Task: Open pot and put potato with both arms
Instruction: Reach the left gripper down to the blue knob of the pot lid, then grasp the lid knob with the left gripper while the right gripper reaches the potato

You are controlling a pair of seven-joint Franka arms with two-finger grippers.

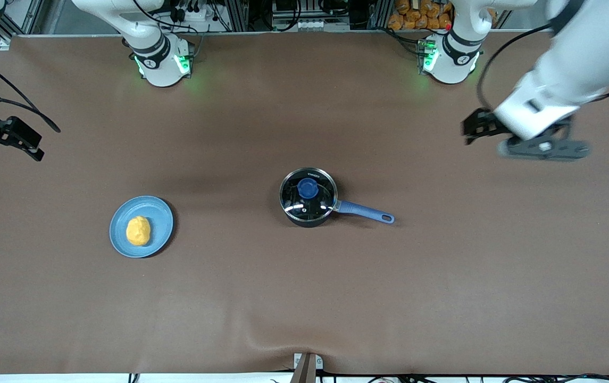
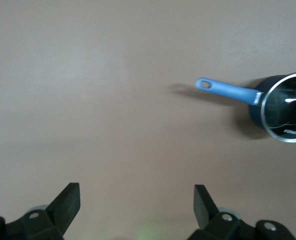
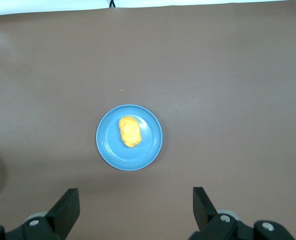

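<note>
The black pot (image 1: 304, 219) stands mid-table, its long blue handle (image 1: 365, 211) pointing toward the left arm's end. A glass lid with a blue knob (image 1: 307, 188) sits on it. The pot also shows in the left wrist view (image 2: 255, 114). The yellow-orange potato (image 1: 138, 231) lies on a light-blue plate (image 1: 159, 213) toward the right arm's end; the right wrist view shows the potato (image 3: 129, 131) too. My left gripper (image 2: 136, 200) is open and empty, up in the air over bare table at its own end (image 1: 522, 142). My right gripper (image 3: 136, 200) is open and empty, high over its table end (image 1: 9, 148).
The brown table cover (image 1: 304, 298) spreads wide around the pot and plate. The arm bases (image 1: 160, 61) stand along the table's edge farthest from the front camera. A small bracket (image 1: 307, 367) sits at the nearest edge.
</note>
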